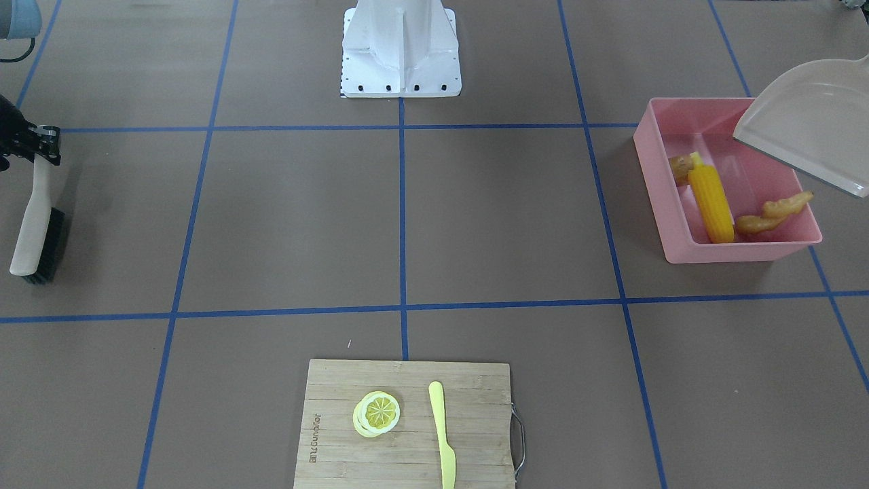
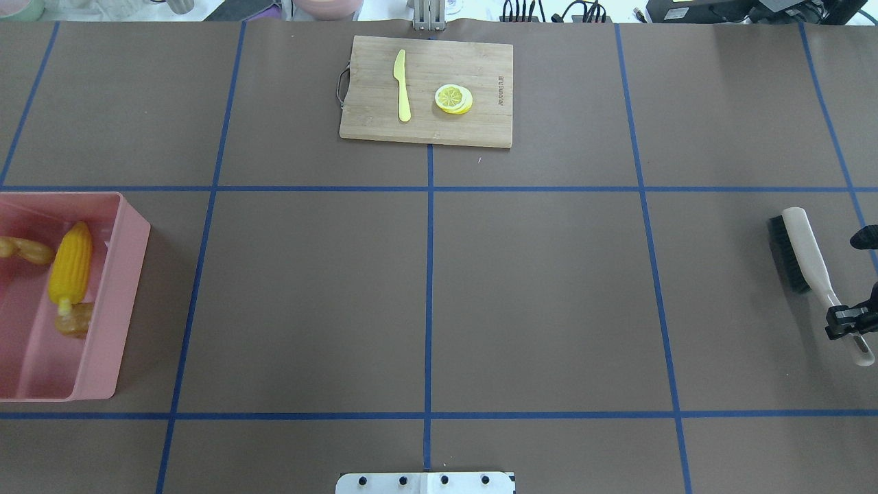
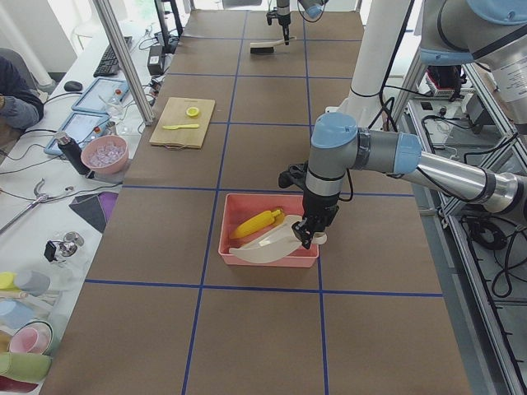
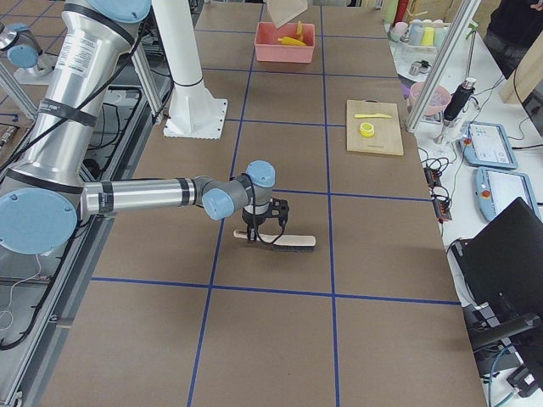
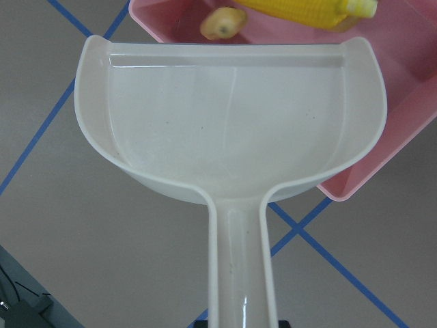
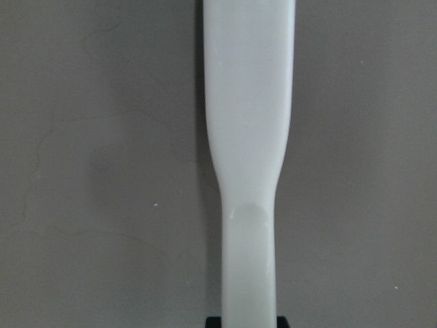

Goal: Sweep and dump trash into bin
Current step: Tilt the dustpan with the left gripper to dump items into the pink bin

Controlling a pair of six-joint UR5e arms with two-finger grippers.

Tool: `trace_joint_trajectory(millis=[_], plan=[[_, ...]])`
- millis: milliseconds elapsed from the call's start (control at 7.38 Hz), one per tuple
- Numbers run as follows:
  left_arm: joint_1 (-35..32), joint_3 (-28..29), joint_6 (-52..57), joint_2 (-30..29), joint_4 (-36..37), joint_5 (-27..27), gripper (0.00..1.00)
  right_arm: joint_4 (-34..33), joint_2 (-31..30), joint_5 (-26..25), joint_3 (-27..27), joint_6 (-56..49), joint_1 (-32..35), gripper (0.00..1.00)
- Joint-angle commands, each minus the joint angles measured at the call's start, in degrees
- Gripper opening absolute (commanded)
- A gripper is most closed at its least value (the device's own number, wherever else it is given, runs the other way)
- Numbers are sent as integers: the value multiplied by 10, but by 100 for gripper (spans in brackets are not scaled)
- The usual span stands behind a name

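In the bin [image 1: 679, 234], all trash [image 1: 711, 204] is seen. Dustpan [image 1: 808, 125] is clasped by left gripper [image 3: 310, 234], brush [image 2: 799, 250] by right gripper [image 2: 848, 322]; set-down is likely next

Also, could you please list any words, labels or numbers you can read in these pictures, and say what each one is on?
On the cutting board: one short brand mark along one edge, too small and blurred to read.
No other text is visible.

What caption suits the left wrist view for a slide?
Empty dustpan held over the pink bin, corn cob inside.
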Motion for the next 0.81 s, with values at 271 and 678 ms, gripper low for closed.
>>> trace_joint_trajectory(millis=[271,678], plan=[[-12,-28,13,-12,-49,-105,0,1,1,5,2,4,0,91],[22,-20,13,-16,-188,-218,0,28,5,14,13,5,25,100]])
